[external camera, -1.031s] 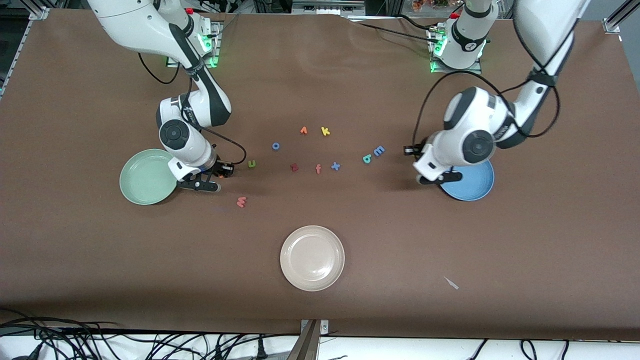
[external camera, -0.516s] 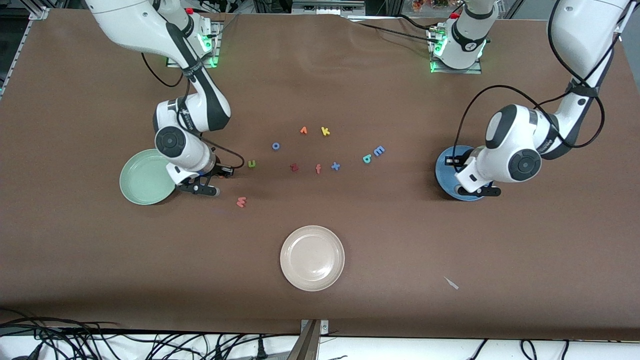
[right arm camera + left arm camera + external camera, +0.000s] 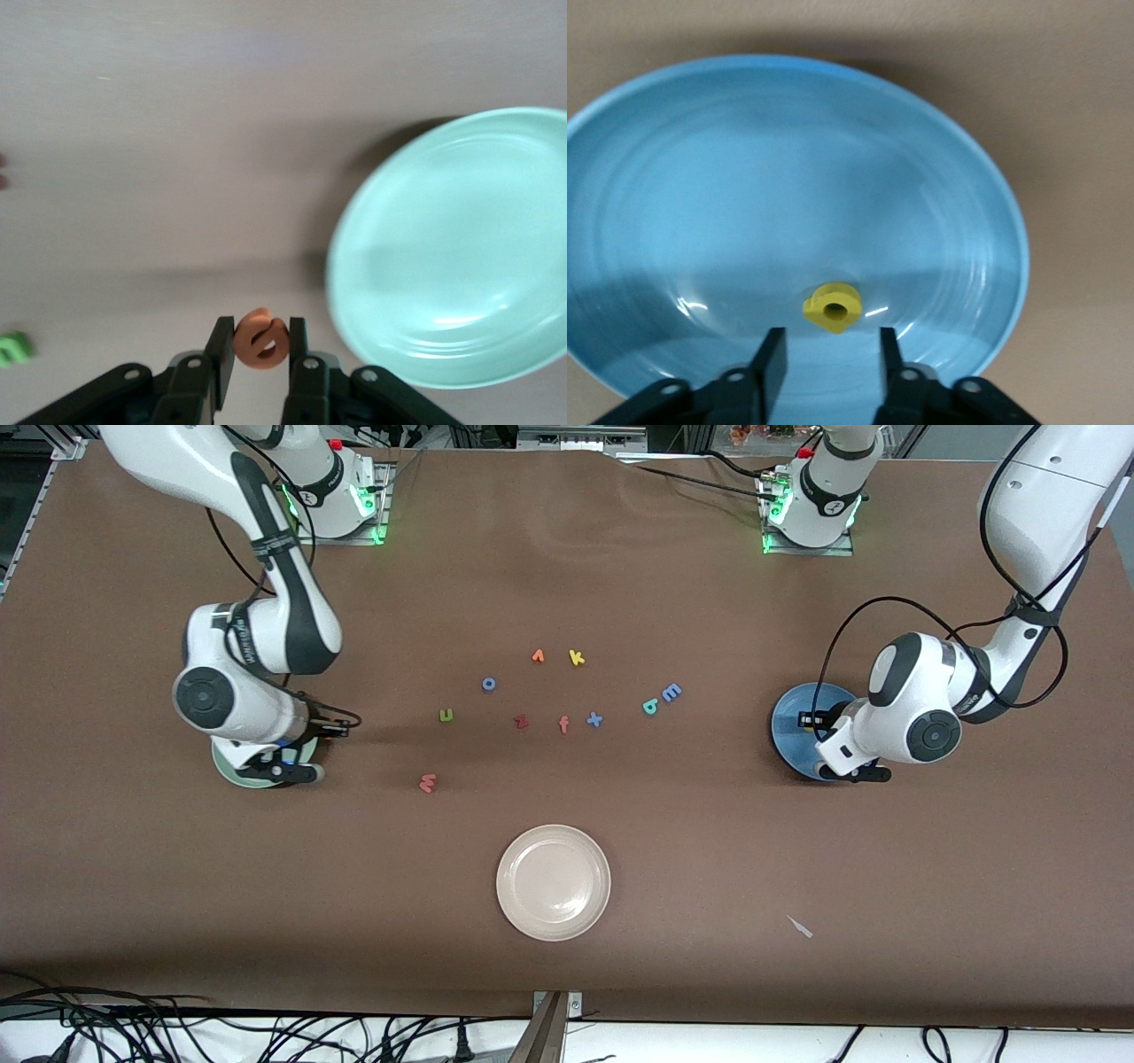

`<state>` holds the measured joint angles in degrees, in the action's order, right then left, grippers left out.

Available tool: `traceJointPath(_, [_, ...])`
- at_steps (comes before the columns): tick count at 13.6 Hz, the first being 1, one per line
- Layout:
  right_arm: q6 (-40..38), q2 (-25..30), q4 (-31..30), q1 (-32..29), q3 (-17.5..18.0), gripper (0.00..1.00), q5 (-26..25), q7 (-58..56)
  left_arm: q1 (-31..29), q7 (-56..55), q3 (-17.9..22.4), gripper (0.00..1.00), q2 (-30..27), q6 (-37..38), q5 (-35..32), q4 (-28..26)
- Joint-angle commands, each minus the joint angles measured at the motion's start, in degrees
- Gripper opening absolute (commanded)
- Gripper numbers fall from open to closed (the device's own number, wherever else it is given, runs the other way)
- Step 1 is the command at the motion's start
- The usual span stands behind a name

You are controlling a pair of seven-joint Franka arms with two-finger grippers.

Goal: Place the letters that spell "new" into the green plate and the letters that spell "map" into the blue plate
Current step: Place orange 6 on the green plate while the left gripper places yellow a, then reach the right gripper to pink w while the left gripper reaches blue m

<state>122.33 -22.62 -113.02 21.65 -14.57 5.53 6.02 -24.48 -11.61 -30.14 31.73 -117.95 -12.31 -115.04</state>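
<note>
The right gripper [image 3: 259, 350] pinches the orange e [image 3: 260, 340] beside the green plate [image 3: 461, 248]; dropped now, it could miss. The left gripper [image 3: 826, 354] has let go; the yellow letter [image 3: 831, 307] lies under it in the blue plate [image 3: 673, 159].

Round blue plate [image 3: 957, 159] at the left arm's end, holding one yellow letter [image 3: 832, 306] lying flat. Teal letter [image 3: 650, 707] and blue m [image 3: 672, 692] side by side on the counter. Orange e [image 3: 260, 340] pinched upright beside the pale green plate [image 3: 461, 257]. Olive n [image 3: 446, 715] and salmon w [image 3: 428, 782] flat mid-counter.
</note>
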Motion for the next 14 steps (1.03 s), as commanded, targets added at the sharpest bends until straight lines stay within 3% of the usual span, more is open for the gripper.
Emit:
traceJointPath(1, [0.8,2.8,-4.0,0.1,-4.7,0.16,0.1,-10.0,0.2,0.0,-1.7,0.92,-1.8,1.0,-0.4,1.1])
traceJointPath(3, [2.9,2.1,-5.0,0.1,-7.5,0.17,0.1,-15.0,0.0,-2.6,-4.7,0.92,-2.6,1.1,-0.4,1.1])
traceJointPath(5, [5.6,-0.1,-5.5,-0.3,-7.8,0.19,0.1,-15.6,0.0,-8.1,-9.0,0.92,-3.2,1.1,-0.4,1.1])
traceJointPath(6, [6.4,-1.2,-5.5,-0.6,-7.9,0.25,0.2,-15.6,0.1,-11.3,-10.8,0.9,-3.1,0.8,-0.3,1.0])
traceJointPath(7, [6.6,-1.4,-5.4,-1.0,-7.9,0.5,0.4,-15.5,0.1,-14.0,-12.5,0.9,-2.8,0.3,-0.3,0.9])
traceJointPath(8, [6.5,-1.4,-5.4,-1.2,-7.8,0.85,0.8,-15.0,0.5,-16.7,-14.0,0.87,-2.6,-0.1,-0.3,0.6])
traceJointPath(9, [5.9,-1.3,-4.8,-1.2,-7.8,1.0,1.1,-14.5,0.7,-19.8,-15.3,0.87,-2.0,-2.3,0.0,0.0])
traceJointPath(12, [4.3,-0.7,-3.5,-0.5,-7.0,1.0,1.4,-9.9,4.3,-27.6,-16.4,0.85,-0.7,-12.3,0.0,-3.9])
traceJointPath(14, [4.0,-0.8,-2.2,-0.2,-3.6,1.0,2.7,-3.6,5.8,-31.3,-16.2,0.82,1.7,-18.8,-0.3,-4.9])
